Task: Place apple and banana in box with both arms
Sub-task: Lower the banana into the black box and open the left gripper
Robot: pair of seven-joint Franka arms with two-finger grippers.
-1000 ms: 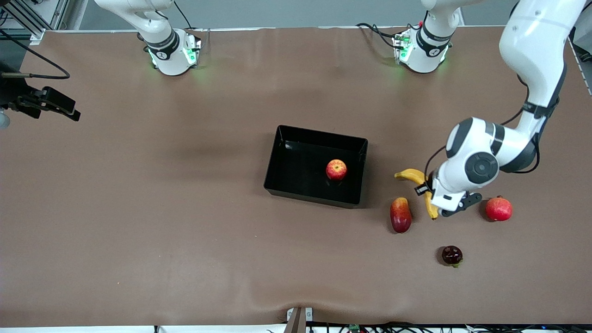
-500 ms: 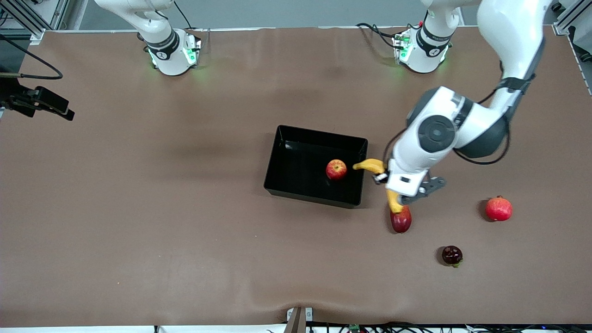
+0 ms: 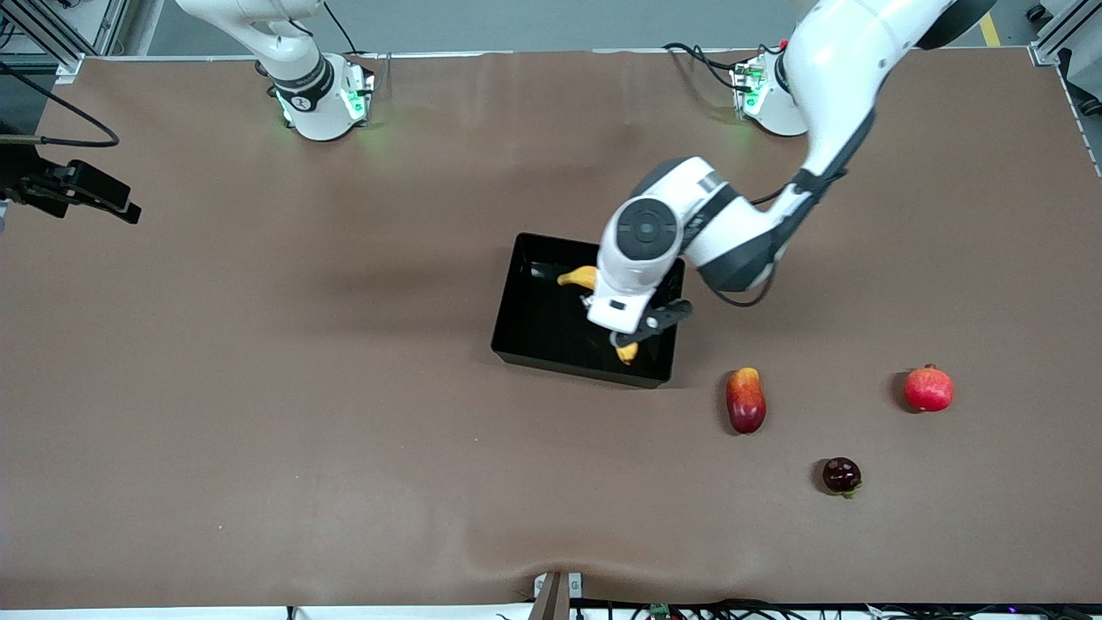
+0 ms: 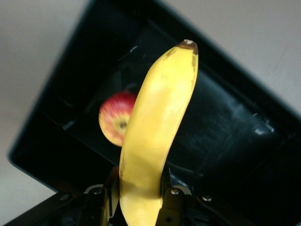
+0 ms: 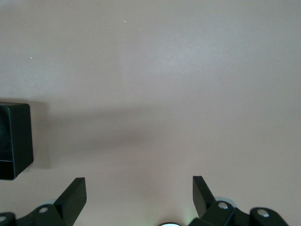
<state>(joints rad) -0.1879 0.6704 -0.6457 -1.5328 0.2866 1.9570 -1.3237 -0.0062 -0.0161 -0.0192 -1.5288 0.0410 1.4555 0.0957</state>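
Observation:
My left gripper [image 3: 622,331] is shut on the yellow banana [image 3: 578,277] and holds it in the air over the black box [image 3: 568,366]. In the left wrist view the banana [image 4: 157,122] stands between the fingers of that gripper [image 4: 139,188], above the box [image 4: 225,127]. The red-and-yellow apple [image 4: 112,123] lies in the box under the banana. The left arm hides the apple in the front view. My right gripper [image 5: 139,188] is open and empty, over bare table at the right arm's end. A corner of the box [image 5: 14,141] shows in its view.
A red-yellow mango [image 3: 746,399], an all-red fruit with a crown tip [image 3: 928,388] and a small dark fruit [image 3: 841,474] lie on the brown table toward the left arm's end, nearer to the front camera than the box.
My left arm has lifted the banana from the table beside the mango and carried it toward the right arm's end, to over the box. The right gripper has barely moved.

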